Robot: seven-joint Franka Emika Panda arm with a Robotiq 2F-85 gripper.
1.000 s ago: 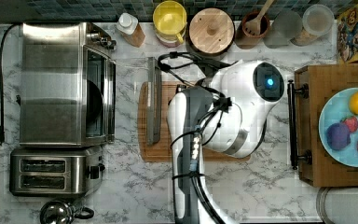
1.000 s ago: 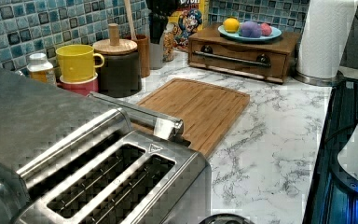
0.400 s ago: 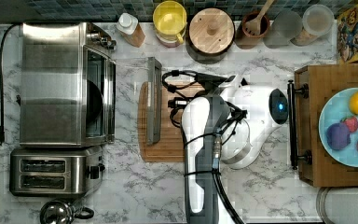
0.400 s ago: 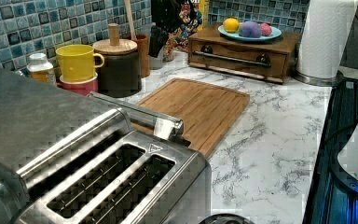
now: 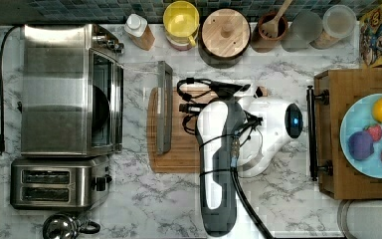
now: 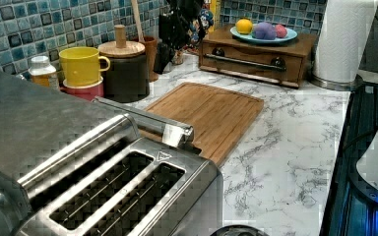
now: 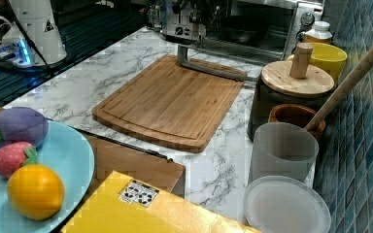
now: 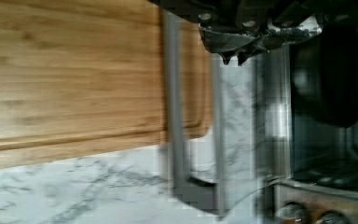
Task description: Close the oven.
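The oven point(image 5: 54, 89) is a steel box at the top view's left. Its glass door lies open and flat, and the bar handle point(image 5: 164, 107) hangs over the left edge of the wooden cutting board point(image 5: 179, 149). My gripper point(image 5: 191, 107) hovers above the board, just to the right of the handle in the top view and not touching it. In the wrist view the gripper point(image 8: 233, 57) points down with its tips together; the handle point(image 8: 175, 116) and the dark oven cavity point(image 8: 326, 116) lie below. The right view shows the oven point(image 7: 267, 24) with a dark pan inside.
A two-slot toaster point(image 5: 54, 181) stands beside the oven. A bottle point(image 5: 139, 30), a yellow mug point(image 5: 180, 20), a lidded canister point(image 5: 225, 30) and jars line the tiled back wall. A wooden box with a fruit plate point(image 5: 373, 134) sits at the top view's right.
The arm swung over the cutting board, and the gripper shifted a little toward the top view's bottom, ending near the door handle. The oven door stays open.
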